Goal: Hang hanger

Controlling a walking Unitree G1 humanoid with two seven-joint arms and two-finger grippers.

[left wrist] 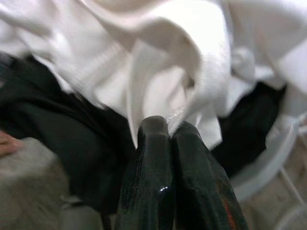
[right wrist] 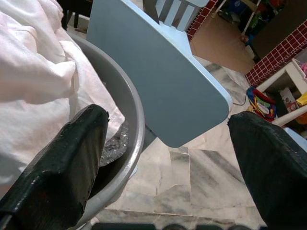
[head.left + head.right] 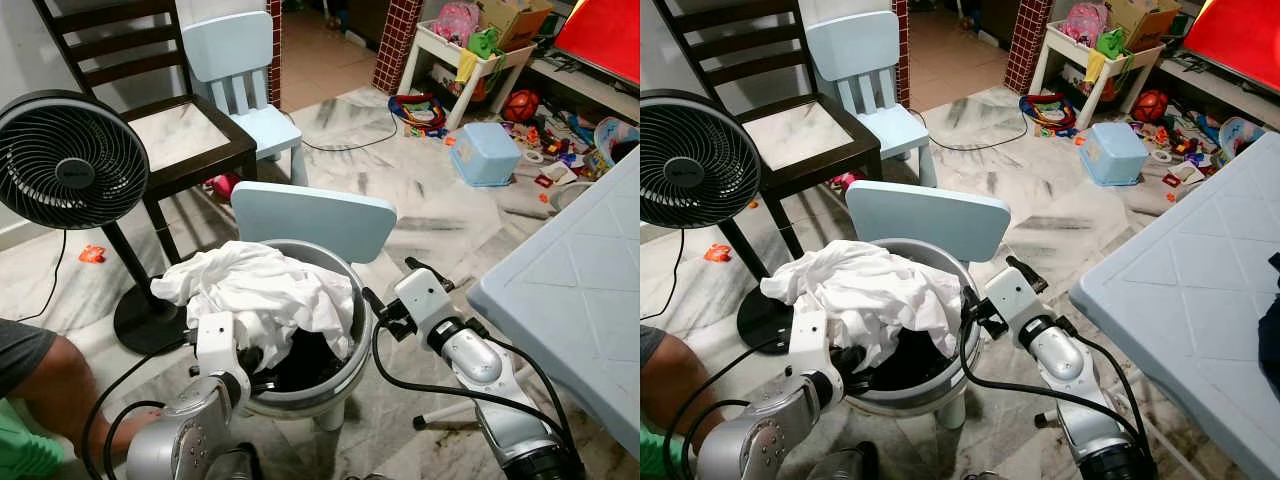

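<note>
Left tool [image 1: 170, 132] is pressed shut, both black fingers meeting on a fold of the white garment [image 3: 265, 285] heaped in the grey basin [image 3: 345, 385]; whether cloth is actually pinched between the tips or merely touched, I cannot tell for certain, but the tips sit right at the fabric edge. No hanger can be made out, so the task's thing is presumably yet to be fetched, or hidden under the laundry. Judged step: early, picking a garment out of the basin before any hanging. Beneath the white garment lies dark clothing [image 1: 57, 129], filling the basin's lower part. Right tool [image 2: 168, 158] stands wide open, one finger [image 2: 62, 163] just inside the basin rim, the other well out over the marble floor [image 3: 420, 200], holding nothing. The basin rests on the seat of a small pale-blue chair [image 3: 315, 220]. Next move likely calls for lifting the white garment clear, with the right tool closing on the rim or cloth to steady things. Round about: a black fan [image 3: 70, 165] to the left, a dark wooden chair [image 3: 150, 90], a pale desk [image 3: 590, 280] to the right, and a person's leg [image 3: 50, 385] at lower left.
</note>
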